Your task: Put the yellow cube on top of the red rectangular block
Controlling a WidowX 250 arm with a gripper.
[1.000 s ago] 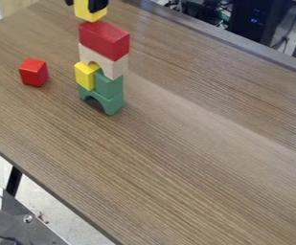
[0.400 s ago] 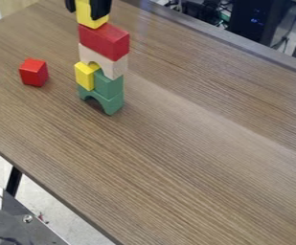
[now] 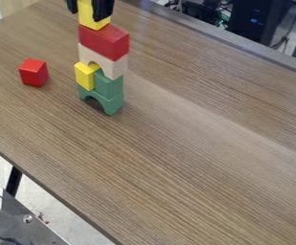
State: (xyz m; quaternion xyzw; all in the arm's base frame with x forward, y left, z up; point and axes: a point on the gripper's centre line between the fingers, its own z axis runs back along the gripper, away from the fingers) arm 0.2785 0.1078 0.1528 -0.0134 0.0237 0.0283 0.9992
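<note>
My gripper (image 3: pixel 88 13), at the view's top edge, grips the yellow cube (image 3: pixel 94 20) between its fingers, at the red block (image 3: pixel 105 40); I cannot tell whether cube and block touch. Beneath the block: cream arch (image 3: pixel 106 62), yellow block (image 3: pixel 84 76) beside green block (image 3: pixel 109 86), green arch (image 3: pixel 113 102). Red cube (image 3: pixel 33 72): apart, on the table (image 3: pixel 176 143).

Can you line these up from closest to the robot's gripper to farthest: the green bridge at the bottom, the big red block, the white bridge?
1. Big red block: top of the tower, just under the yellow block in the gripper.
2. White bridge: middle of the tower, under the red block.
3. Green bridge: bottom of the tower.
</note>
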